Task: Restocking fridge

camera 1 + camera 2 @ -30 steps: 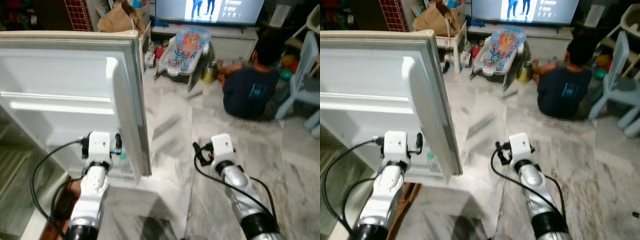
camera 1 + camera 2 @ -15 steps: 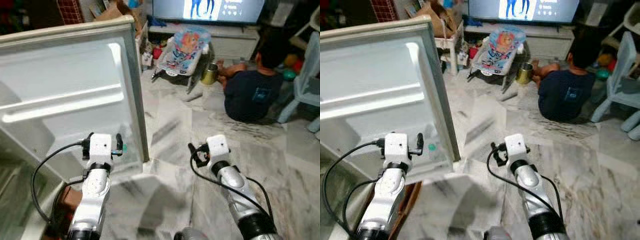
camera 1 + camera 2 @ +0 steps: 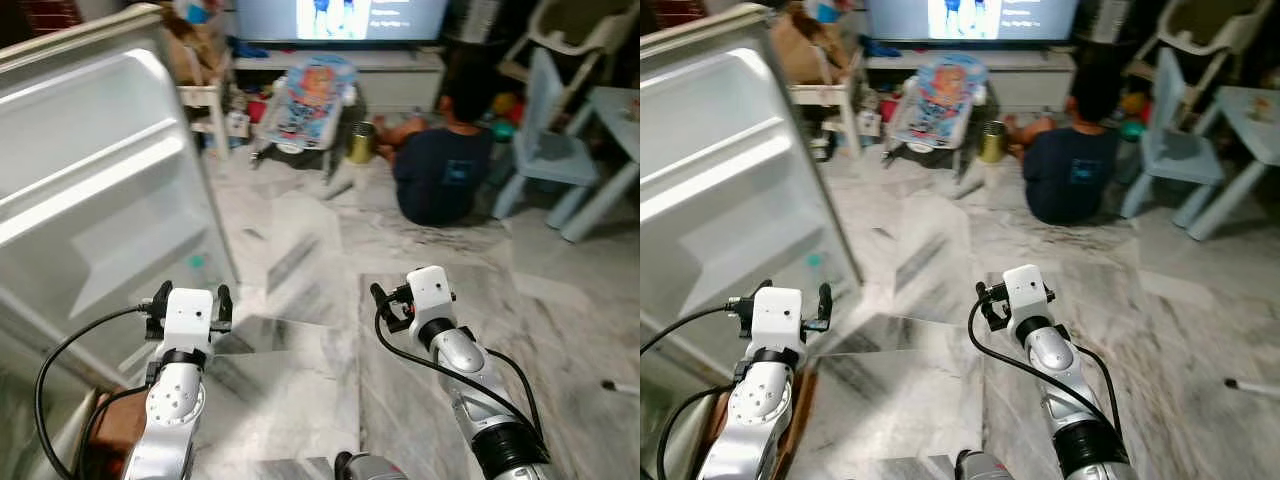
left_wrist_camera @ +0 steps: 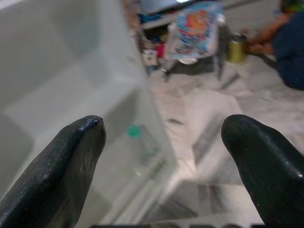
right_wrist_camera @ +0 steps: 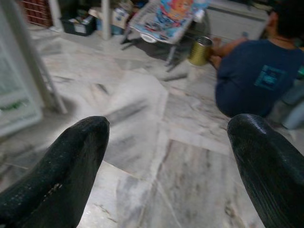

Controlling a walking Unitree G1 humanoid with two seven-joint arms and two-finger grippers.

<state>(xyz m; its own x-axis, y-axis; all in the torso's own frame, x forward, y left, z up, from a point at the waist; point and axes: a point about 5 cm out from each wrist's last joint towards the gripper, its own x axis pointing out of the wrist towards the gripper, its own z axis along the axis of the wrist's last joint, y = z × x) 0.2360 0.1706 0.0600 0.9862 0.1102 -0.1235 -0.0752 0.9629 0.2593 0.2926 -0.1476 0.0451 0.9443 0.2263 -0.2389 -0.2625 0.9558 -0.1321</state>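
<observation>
A grey-veined marble floor (image 3: 300, 250) carries a seated person (image 3: 440, 170), a baby bouncer (image 3: 305, 90) and a gold tin (image 3: 360, 143).

A family home's living room: marble-tiled floor (image 3: 330, 250), a television (image 3: 340, 15) playing on its low stand, a baby bouncer (image 3: 305, 90), a child's plastic chair (image 3: 550, 140), a person (image 3: 440, 160) seated on the floor, and an open fridge door (image 3: 90, 200).

The fridge door (image 3: 90, 170) is running off my left edge, its hinge side cut away. A green-capped bottle (image 4: 137, 145) on its lower shelf is showing blurred, label unreadable. The seated person (image 3: 440, 165) is facing away from me.
</observation>
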